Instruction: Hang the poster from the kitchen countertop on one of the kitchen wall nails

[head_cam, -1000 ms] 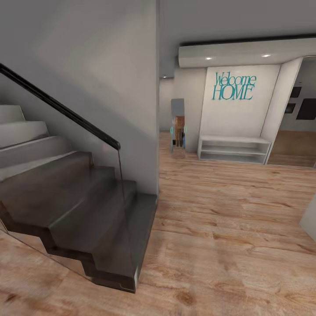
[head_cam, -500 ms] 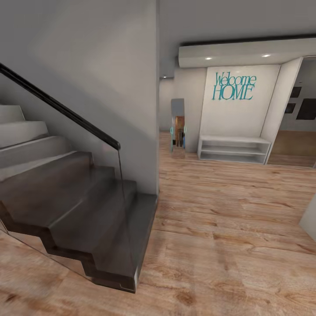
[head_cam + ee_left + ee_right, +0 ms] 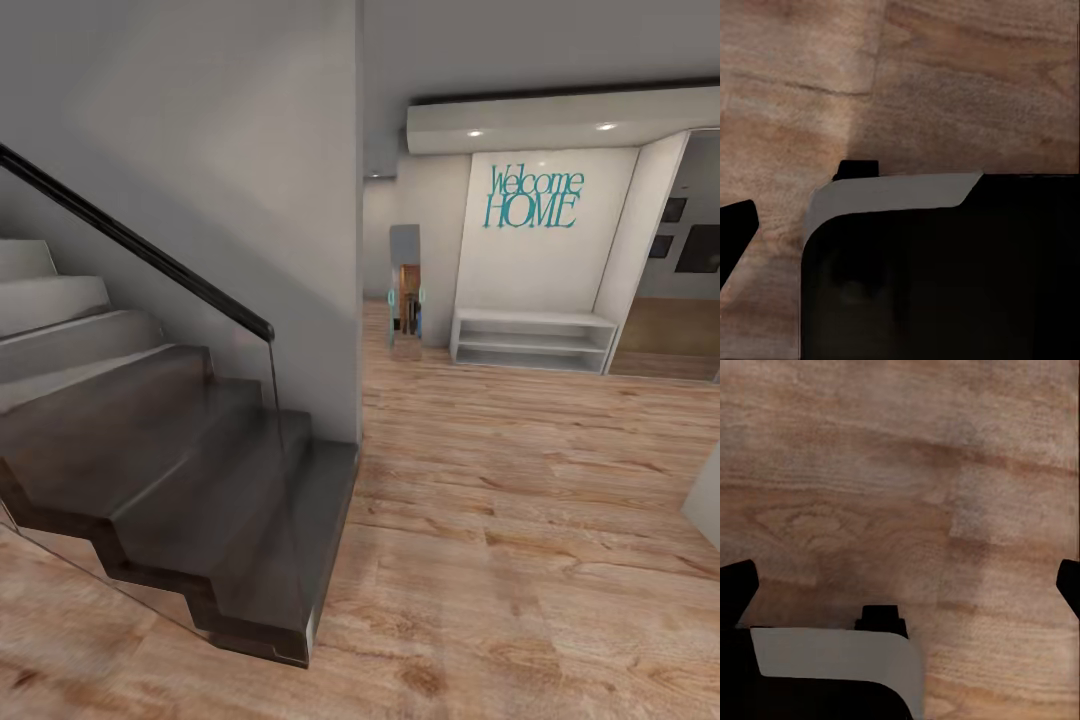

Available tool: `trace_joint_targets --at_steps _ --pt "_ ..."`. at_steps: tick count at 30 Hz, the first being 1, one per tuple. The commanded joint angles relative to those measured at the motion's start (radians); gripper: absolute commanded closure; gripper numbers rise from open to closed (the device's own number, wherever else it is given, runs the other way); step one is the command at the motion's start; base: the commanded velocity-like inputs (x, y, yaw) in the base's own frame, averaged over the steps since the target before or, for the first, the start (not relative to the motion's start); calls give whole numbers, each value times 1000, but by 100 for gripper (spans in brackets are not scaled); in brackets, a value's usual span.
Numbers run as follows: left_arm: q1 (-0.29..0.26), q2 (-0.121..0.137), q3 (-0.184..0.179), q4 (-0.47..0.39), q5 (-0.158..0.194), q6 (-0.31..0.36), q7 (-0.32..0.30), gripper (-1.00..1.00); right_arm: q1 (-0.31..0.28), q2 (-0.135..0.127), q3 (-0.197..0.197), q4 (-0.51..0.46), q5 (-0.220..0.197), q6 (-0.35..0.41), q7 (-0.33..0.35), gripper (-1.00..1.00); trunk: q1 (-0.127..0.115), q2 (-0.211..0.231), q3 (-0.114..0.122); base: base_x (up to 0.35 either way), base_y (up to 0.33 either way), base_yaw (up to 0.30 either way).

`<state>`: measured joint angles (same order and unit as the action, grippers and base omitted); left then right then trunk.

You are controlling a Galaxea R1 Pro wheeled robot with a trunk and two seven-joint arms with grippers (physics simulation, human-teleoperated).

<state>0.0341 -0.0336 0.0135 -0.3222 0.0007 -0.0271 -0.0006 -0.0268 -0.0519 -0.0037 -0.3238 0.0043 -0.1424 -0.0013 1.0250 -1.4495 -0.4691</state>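
The poster, the kitchen countertop and the wall nails are out of view; I face a hallway. In the right wrist view my right gripper hangs open over the wooden floor, with dark fingertips at both edges and nothing between them. In the left wrist view my left gripper also stands open: one dark fingertip sits wide at the edge, and the other is lost against my black and grey base below.
A dark staircase with a black handrail and glass side stands close at the left, against a grey wall corner. Wooden floor stretches ahead to a white bench shelf under a "Welcome HOME" sign. A doorway opens at the right.
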Motion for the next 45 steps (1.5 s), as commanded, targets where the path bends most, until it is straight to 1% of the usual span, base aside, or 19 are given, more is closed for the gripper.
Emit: trace_joint_targets --at_steps 1,2,4,6,8,10,18,20,22,26,41,45 --pt "1 3 1 -33 0 -2 0 -100 0 -2 0 -20 0 -7 0 -100 0 0 -1 0 0 0" --pt "1 7 2 -62 0 -2 0 -100 0 -4 -1 -39 0 -10 0 -100 0 0 -1 0 0 0" --pt "1 20 2 -166 0 -3 0 -100 -1 -13 -2 -117 0 -18 -1 -100 0 0 -1 0 0 0" --pt "1 25 1 -222 -1 -3 1 -100 -2 -21 -3 -169 0 -21 -1 -100 0 0 -1 0 0 0" --pt "1 28 1 -262 -1 -3 0 -100 -2 -30 -3 -210 0 -22 -1 -100 0 0 -1 0 0 0" --pt "1 29 1 -285 -1 -4 -1 -100 -2 -39 -4 -235 0 -23 0 -100 0 0 -1 0 0 0" --pt "1 31 0 -319 -2 -6 -1 -100 -2 -49 -3 -255 -1 -23 -1 -100 0 0 -1 0 0 0" --pt "1 32 0 -329 -2 -23 -1 -100 -1 -50 -3 -254 -1 -24 -2 -100 0 0 -1 0 0 0" --pt "1 37 1 -328 -2 -54 -2 -100 -1 -52 -4 -253 -1 -23 -3 -100 0 0 -1 0 0 0" --pt "1 41 4 -327 -1 -80 -1 -100 -1 -52 -4 -252 -1 -24 -3 -100 0 0 -1 0 0 0" --pt "1 43 16 -325 -1 -91 1 -100 1 -52 0 -246 0 -23 -3 -100 0 0 -1 0 0 9" --pt "1 43 17 -325 -1 -91 1 -100 1 -52 -2 -220 0 -23 -3 -100 0 0 -1 -18 -19 30"
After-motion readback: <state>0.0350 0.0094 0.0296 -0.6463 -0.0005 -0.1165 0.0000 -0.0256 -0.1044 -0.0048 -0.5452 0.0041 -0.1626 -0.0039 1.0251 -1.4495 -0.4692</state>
